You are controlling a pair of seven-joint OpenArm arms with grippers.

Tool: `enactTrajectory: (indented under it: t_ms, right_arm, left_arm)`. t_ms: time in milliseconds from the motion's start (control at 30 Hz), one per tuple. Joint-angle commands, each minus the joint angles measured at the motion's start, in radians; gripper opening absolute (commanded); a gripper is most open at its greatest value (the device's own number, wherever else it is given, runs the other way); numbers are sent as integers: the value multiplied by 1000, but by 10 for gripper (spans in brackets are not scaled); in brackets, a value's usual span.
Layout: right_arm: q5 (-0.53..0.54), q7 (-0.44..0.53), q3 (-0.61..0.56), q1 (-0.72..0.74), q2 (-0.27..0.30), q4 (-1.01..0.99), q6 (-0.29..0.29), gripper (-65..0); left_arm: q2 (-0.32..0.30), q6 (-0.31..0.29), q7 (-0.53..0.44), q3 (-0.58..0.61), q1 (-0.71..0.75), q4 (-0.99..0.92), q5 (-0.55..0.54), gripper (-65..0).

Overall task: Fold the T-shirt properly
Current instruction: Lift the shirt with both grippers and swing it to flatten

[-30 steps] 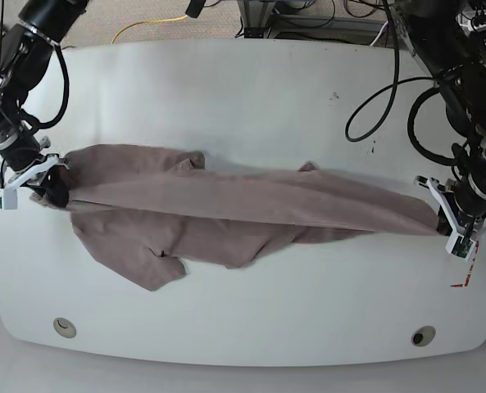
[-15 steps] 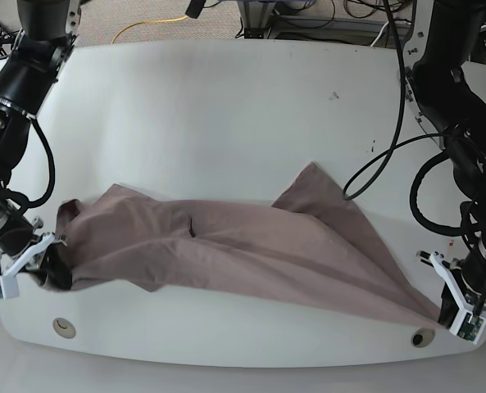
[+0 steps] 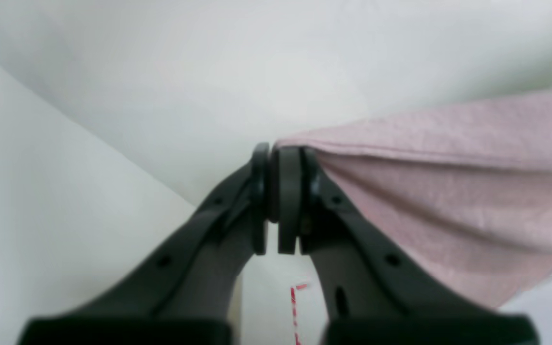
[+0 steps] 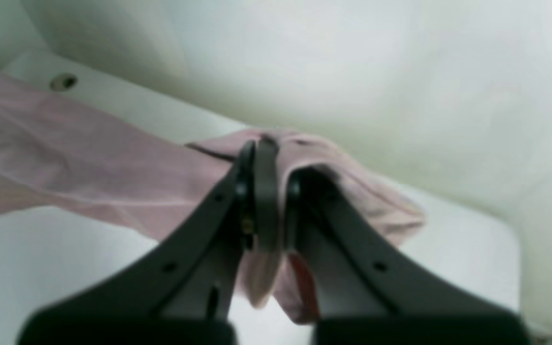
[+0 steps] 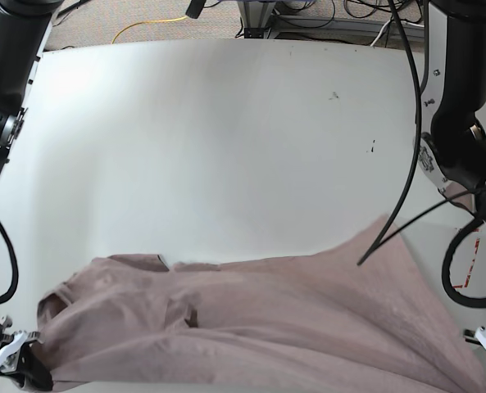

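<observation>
**Shirt stretched between both arms at the near table edge**

Left gripper point(image 3: 283, 201) is clamped on a corner of the T-shirt point(image 5: 251, 319); right gripper point(image 4: 266, 201) is pinched on a bunched bit of cloth at the other end. The shirt hangs spread along the near edge of the table point(image 5: 226, 147), its far part in the air above the top. Step in hand, as I read it: spreading the shirt flat. Next move calls for lowering it with even tension, both grips kept.
</observation>
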Motion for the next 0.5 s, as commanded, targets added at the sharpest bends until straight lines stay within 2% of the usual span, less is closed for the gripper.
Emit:
enactTrajectory:
  t_ms: [0, 233, 367, 467]
  right_arm:
    - [2, 30, -35, 90, 37, 2, -2, -650]
    - [7, 15, -62, 99, 42, 4, -2, -650]
    - [7, 9, -30, -2, 36, 4, 0, -650]
    - [22, 9, 45, -130, 24, 14, 7, -650]
  left_arm:
    - [-7, 2, -17, 1, -85, -41, -2, -637]
    - [-6, 2, -17, 16, -119, -94, -8, -636]
    - [-4, 2, -16, 35, -38, -90, -10, -636]
    - [-4, 2, -16, 46, 45, -49, -19, -636]
